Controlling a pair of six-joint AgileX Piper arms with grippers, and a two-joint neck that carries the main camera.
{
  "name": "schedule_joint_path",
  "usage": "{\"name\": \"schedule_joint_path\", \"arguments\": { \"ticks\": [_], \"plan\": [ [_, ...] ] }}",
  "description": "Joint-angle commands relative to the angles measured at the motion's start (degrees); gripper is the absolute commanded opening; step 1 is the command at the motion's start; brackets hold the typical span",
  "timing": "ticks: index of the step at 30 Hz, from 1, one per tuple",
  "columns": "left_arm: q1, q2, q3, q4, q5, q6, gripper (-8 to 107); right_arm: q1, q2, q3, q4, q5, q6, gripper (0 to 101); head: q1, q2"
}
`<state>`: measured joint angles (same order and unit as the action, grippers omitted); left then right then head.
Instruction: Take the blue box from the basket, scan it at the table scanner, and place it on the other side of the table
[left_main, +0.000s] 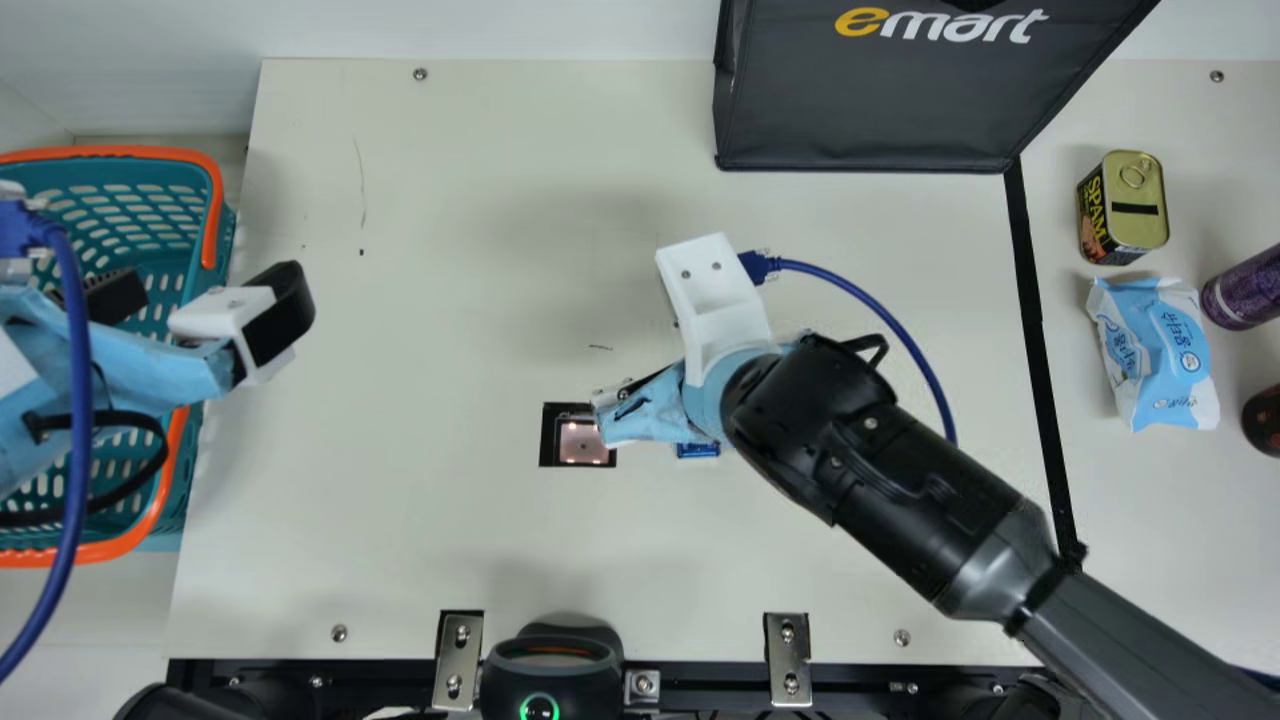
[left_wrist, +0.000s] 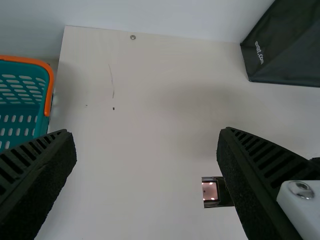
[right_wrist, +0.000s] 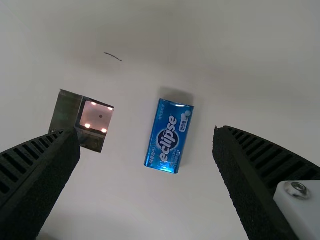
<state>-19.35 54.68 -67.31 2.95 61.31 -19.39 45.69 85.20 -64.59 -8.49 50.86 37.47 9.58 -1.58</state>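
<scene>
The blue box (left_main: 698, 450) lies on the table just right of the table scanner (left_main: 583, 443), partly covered by my right gripper (left_main: 612, 420) in the main view. From the right wrist, the blue box (right_wrist: 169, 136) appears lying flat between the wide-apart fingers of my right gripper (right_wrist: 146, 150), untouched, with the scanner (right_wrist: 96, 118) beside it. My left gripper (left_main: 275, 320) is at the table's left edge, next to the basket (left_main: 215, 215). In its wrist view my left gripper (left_wrist: 147, 150) stands open and holds nothing; the basket (left_wrist: 49, 82) and scanner (left_wrist: 210, 191) show too.
A black bag (left_main: 870, 110) stands at the back. Beyond a black tape line (left_main: 1035, 330) on the right are a can (left_main: 1125, 208), a blue-white pack (left_main: 1155, 352), a purple item (left_main: 1245, 290) and a dark round item (left_main: 1265, 420). A black device (left_main: 552, 665) sits at the front edge.
</scene>
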Motion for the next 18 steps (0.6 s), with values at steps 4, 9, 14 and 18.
{"name": "schedule_joint_path", "arguments": {
  "ticks": [4,9,14,18],
  "plan": [
    [0.0,0.0,0.0,0.0,0.0,0.0,90,0.6,1.7,2.2,-0.9,-1.7,3.8,95,-1.7,0.0],
    [0.0,0.0,0.0,0.0,0.0,0.0,90,0.9,3.4,3.9,-1.7,-3.3,6.3,95,-1.7,0.0],
    [0.0,0.0,0.0,0.0,0.0,0.0,90,1.2,5.2,5.1,-2.0,-4.7,7.9,95,-1.7,0.0],
    [0.0,0.0,0.0,0.0,0.0,0.0,90,1.4,6.4,5.6,-2.2,-5.3,8.9,95,-1.7,0.0]
  ]
}}
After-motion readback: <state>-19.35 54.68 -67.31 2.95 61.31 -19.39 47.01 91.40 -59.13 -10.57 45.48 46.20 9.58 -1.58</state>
